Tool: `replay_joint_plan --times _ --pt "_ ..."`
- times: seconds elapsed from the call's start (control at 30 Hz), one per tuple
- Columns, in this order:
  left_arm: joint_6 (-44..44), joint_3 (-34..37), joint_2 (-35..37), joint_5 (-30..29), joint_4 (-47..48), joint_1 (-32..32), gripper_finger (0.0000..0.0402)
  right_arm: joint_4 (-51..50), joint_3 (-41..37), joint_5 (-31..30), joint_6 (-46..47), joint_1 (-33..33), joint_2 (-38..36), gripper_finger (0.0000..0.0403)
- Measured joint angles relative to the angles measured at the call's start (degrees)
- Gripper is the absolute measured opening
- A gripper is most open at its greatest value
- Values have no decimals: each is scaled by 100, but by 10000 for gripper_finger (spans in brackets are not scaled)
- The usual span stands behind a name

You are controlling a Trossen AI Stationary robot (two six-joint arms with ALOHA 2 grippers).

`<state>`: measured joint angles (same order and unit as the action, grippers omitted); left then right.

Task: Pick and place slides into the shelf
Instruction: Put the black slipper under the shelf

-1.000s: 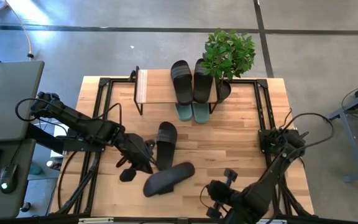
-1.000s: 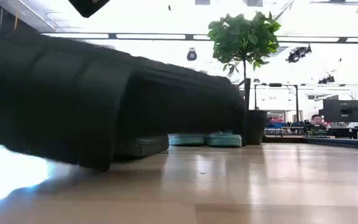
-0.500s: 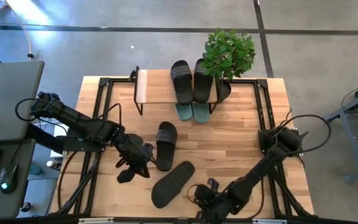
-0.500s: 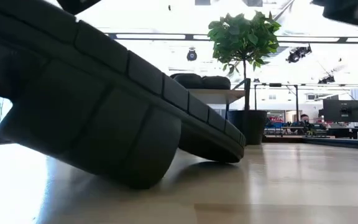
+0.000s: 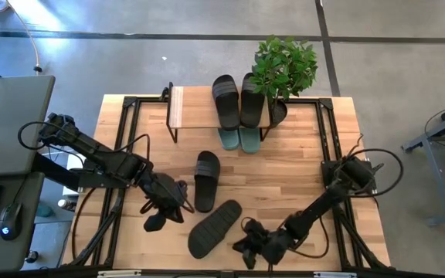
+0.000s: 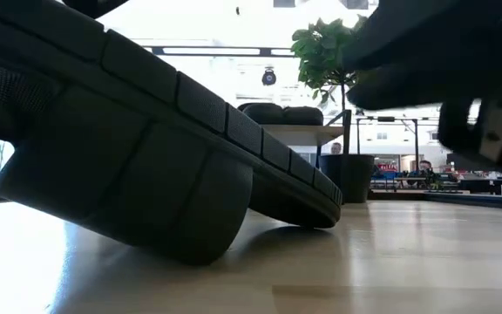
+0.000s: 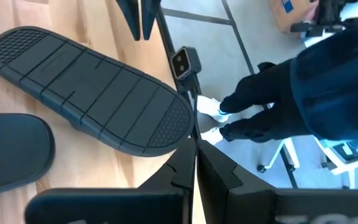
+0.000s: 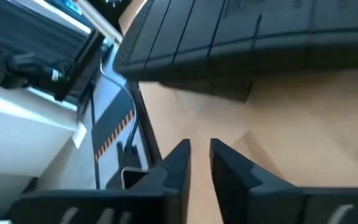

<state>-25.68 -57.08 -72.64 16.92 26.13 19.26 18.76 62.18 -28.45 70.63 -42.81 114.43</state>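
One black slide [image 5: 215, 228] lies sole up near the table's near edge, resting on its strap [image 6: 172, 209] and one end [image 6: 308, 209]. It also shows in the left wrist view [image 7: 92, 93] and the right wrist view [image 8: 247, 37]. A second black slide [image 5: 205, 180] lies strap up mid-table. Two more black slides [image 5: 238, 99] sit on the shelf [image 5: 188, 108], and a green pair [image 5: 239, 139] lies under it. My left gripper [image 5: 178, 202] is shut and hovers left of the overturned slide. My right gripper [image 5: 242, 245] is low at its right, fingers slightly apart [image 8: 197, 152], with nothing between them.
A potted plant [image 5: 283, 69] stands at the shelf's right end. Black frame rails [image 5: 118, 154] run along the table's left and right sides. Bare wood [image 5: 292, 177] lies between the shelf and the right arm.
My right gripper has come down from well above the table to just over it and moved left toward the overturned slide. That slide has swung from lying nearly crosswise to a diagonal and settled sole up on the table.
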Motion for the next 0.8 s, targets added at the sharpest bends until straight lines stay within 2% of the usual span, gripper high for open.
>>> replay_joint_plan --times 0.2,0.37,0.7,0.8 --pt "-10 0 0 -19 -2 0 5 202 -237 47 75 156 2 108" --pt "-13 0 0 -137 -2 0 5 289 -233 277 -238 325 2 138" --pt "-37 0 0 -155 22 0 5 305 -226 888 -623 585 48 154" --pt "-139 -2 0 -159 352 15 5 293 -226 1050 -621 626 116 154"
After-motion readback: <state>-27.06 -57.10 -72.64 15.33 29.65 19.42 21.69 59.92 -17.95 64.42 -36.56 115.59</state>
